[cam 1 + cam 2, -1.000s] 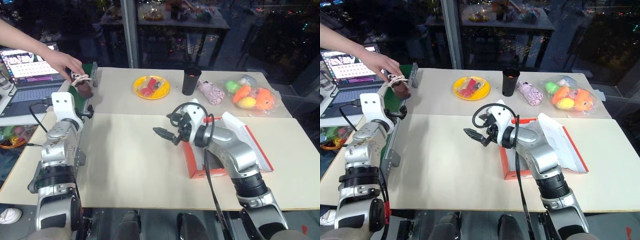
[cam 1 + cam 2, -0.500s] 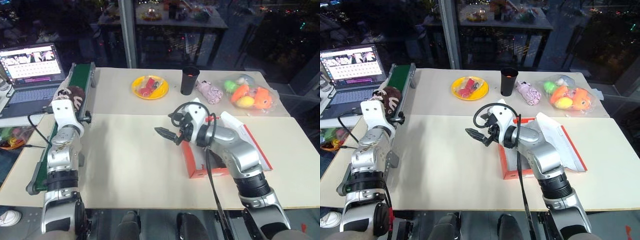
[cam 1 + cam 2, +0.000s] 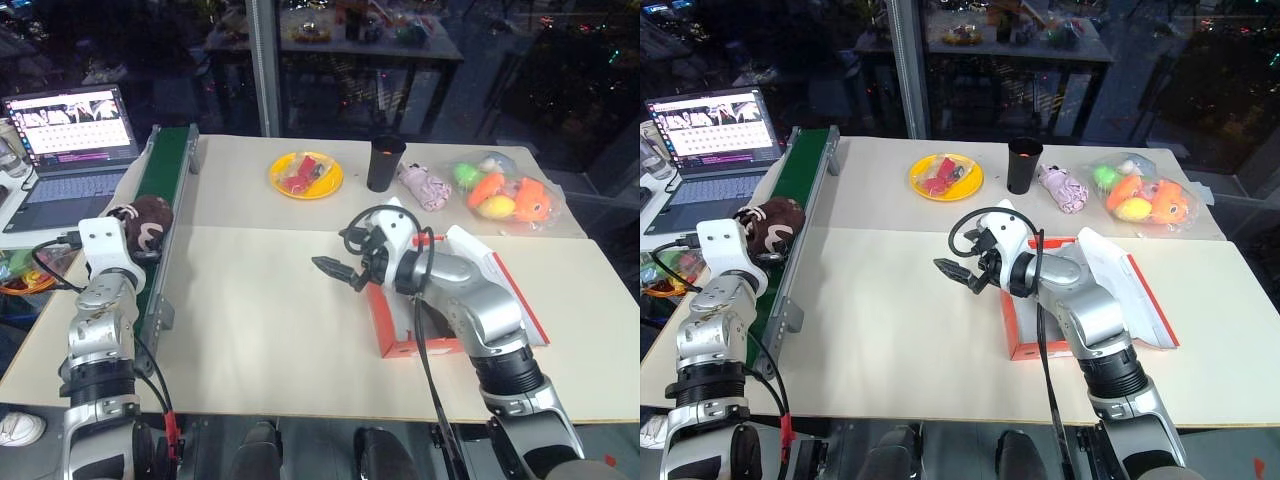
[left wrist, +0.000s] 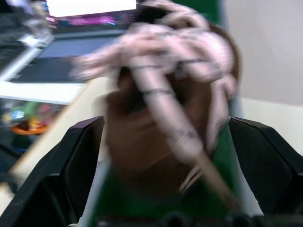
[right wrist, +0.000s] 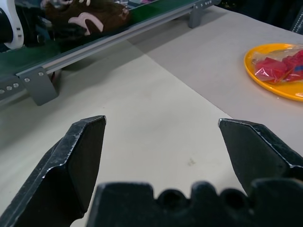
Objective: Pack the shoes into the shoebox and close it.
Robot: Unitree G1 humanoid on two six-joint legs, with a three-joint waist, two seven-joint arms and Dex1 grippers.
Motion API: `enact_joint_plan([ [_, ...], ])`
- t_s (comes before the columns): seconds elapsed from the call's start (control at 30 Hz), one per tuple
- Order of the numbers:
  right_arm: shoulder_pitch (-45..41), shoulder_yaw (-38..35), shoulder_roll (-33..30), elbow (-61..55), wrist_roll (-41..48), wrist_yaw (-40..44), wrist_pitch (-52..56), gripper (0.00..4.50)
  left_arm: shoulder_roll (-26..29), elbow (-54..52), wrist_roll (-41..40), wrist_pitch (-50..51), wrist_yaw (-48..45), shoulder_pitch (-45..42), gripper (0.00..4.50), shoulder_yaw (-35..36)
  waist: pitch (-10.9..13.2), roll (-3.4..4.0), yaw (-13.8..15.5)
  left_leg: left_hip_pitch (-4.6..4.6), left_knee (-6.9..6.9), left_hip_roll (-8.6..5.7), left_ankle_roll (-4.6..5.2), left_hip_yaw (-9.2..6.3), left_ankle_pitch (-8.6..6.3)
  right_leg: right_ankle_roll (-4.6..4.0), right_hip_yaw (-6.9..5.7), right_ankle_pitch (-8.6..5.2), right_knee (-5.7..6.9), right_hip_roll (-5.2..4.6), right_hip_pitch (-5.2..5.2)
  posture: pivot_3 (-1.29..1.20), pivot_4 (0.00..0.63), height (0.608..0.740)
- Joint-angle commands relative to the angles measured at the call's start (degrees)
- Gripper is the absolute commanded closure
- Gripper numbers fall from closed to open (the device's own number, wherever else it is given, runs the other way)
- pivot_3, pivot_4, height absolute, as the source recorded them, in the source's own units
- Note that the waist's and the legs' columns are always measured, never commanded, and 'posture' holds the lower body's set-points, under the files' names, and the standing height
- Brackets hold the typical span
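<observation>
Dark brown suede shoe w/ cream laces [image 3: 143, 222] seen on green conveyor belt [image 3: 168, 170], directly ahead of released left gripper [image 4: 165, 142]. Red-orange cardboard shoebox [image 3: 400, 335] seen open on worktop [image 3: 260, 320] beside right arm; right gripper [image 3: 330, 268] released, nothing held.

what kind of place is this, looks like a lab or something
Probably a robotics lab or demo room at night. A green conveyor belt carrying a brown shoe runs along pale tables, an open laptop sits beside it, and dark glass walls stand behind.
</observation>
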Motion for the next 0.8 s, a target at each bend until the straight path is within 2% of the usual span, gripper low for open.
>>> enact_joint_plan([
  [0.03,-0.8,-1.1,-0.7,-2.3,-0.4,0.1,-0.3,0.00,1.2,0.4,-1.1,-1.0,-1.7,-1.3,0.28,0.5,0.0,0.00,0.2,0.00,0.00,0.00,0.00,0.00,0.00,0.00,0.00,0.00,0.01,0.00,0.00,0.00,0.150,0.736],
  [0.1,-0.5,-1.0,-0.9,-2.6,-0.6,0.0,-0.3,0.00,0.6,0.9,-2.7,-1.5,-2.9,-1.6,0.76,1.7,0.0,0.00,0.4,0.01,0.03,0.00,-0.01,0.00,0.00,0.01,0.00,0.00,0.00,0.00,0.03,0.00,0.150,0.736],
  [0.27,-0.3,-0.8,-0.9,-3.0,-0.9,-0.2,-0.2,0.00,0.5,1.8,-3.5,-1.8,-3.4,-2.9,2.35,2.0,0.0,0.00,0.7,0.08,0.01,0.00,-0.01,0.00,0.00,0.03,0.00,-0.02,0.01,0.00,0.06,0.00,0.150,0.736],
  [0.4,-0.9,-3.3,0.6,-3.1,1.1,-1.3,1.5,0.00,0.2,0.6,-4.7,-3.6,-4.1,-6.3,3.17,1.5,0.0,-0.03,0.8,0.08,0.02,0.00,-0.01,0.00,0.00,0.03,0.00,-0.02,0.00,0.00,0.08,0.00,0.150,0.736],
  [0.67,-7.7,-17.3,8.7,-0.7,13.0,-8.7,8.2,0.00,-5.4,-9.2,-12.0,-2.2,-11.1,-17.2,3.17,-4.1,0.2,-0.40,0.8,-0.17,0.09,0.00,-0.06,-0.03,0.04,0.00,-0.06,0.06,-0.05,0.00,0.00,0.00,0.150,0.736],
  [0.8,-14.7,-29.1,14.7,4.3,25.5,-17.0,12.5,0.00,-9.9,-14.7,-16.5,2.4,-16.8,-21.0,3.17,-11.0,0.2,-0.40,0.6,-0.16,0.04,0.00,-0.05,-0.02,0.04,0.00,-0.05,0.07,-0.09,0.00,0.01,0.00,0.150,0.736],
])
